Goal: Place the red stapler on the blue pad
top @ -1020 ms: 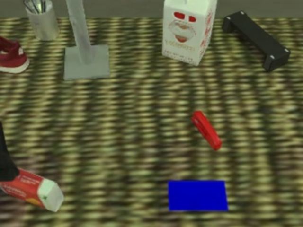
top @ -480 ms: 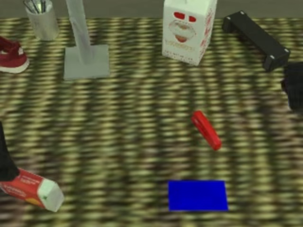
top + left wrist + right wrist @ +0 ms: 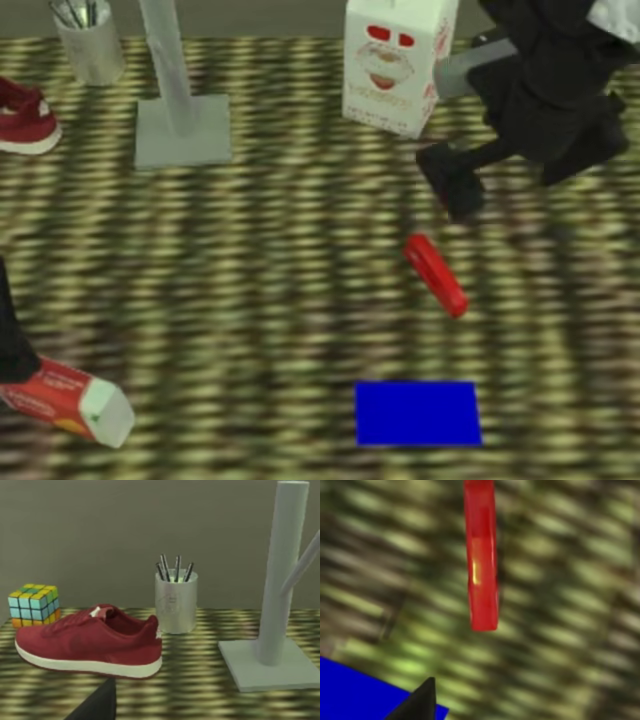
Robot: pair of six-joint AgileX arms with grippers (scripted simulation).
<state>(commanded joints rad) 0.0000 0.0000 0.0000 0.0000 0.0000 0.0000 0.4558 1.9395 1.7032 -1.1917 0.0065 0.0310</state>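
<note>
The red stapler [image 3: 436, 275] lies slantwise on the woven tablecloth right of centre, and the right wrist view shows it as a glossy bar [image 3: 481, 555]. Nearer the front edge lies the flat blue pad [image 3: 418, 412], whose corner [image 3: 360, 695] also shows in the right wrist view. My right gripper [image 3: 455, 188] hangs just behind the stapler, not touching it. One dark finger [image 3: 420, 702] shows off to the side, with nothing held. My left arm [image 3: 10, 340] is parked at the left edge, one finger [image 3: 97, 705] showing.
A red-and-white carton [image 3: 395, 65] stands at the back beside my right arm. A grey stand [image 3: 183, 128], a pen cup [image 3: 88, 40] and a red shoe [image 3: 22, 115] are at the back left. A small red box [image 3: 70, 402] lies front left. A colour cube [image 3: 33, 605] sits behind the shoe.
My right arm has swung in from the right edge and now reaches over the back right, covering the black bar. The stapler, the pad and the left arm have not moved.
</note>
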